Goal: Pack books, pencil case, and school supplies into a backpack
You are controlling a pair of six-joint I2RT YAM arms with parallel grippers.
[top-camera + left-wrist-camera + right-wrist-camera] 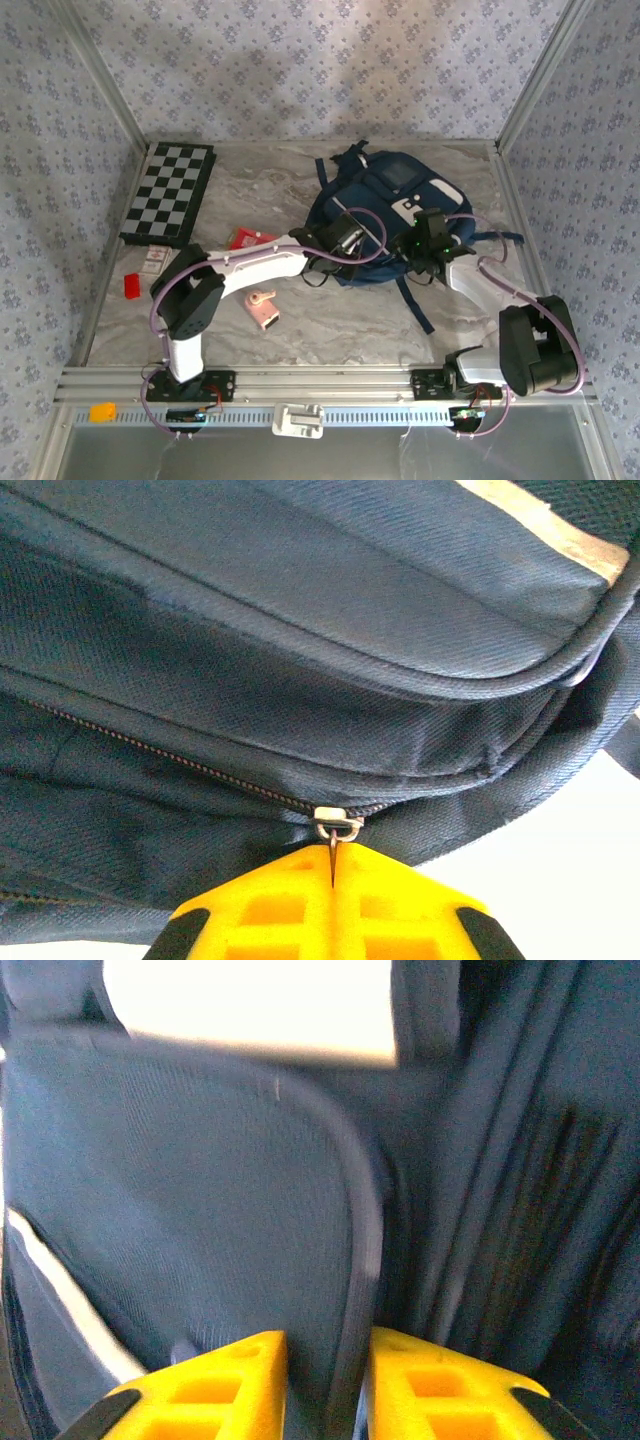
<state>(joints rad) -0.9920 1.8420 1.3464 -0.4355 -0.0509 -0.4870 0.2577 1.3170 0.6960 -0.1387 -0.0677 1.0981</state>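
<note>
Unzipping the backpack, mid-table toward the right: my left gripper is clamped on the zipper pull, my right gripper pinches the piping, so I'd pull along the track against that brace.

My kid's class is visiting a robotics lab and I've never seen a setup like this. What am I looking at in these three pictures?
The left arm and right arm are robot arms bolted to a table's near edge, each ending in a two-finger gripper. The overhead picture looks down from behind them. The other two come from wrist cameras, so the yellow shapes are each arm's own fingers. On the table lie a navy backpack, a checkered board, a red pencil case, a pink gadget and a tiny red block. The left gripper is shut on the backpack's zipper pull. The right gripper seems to pinch a seam of the backpack.
</note>
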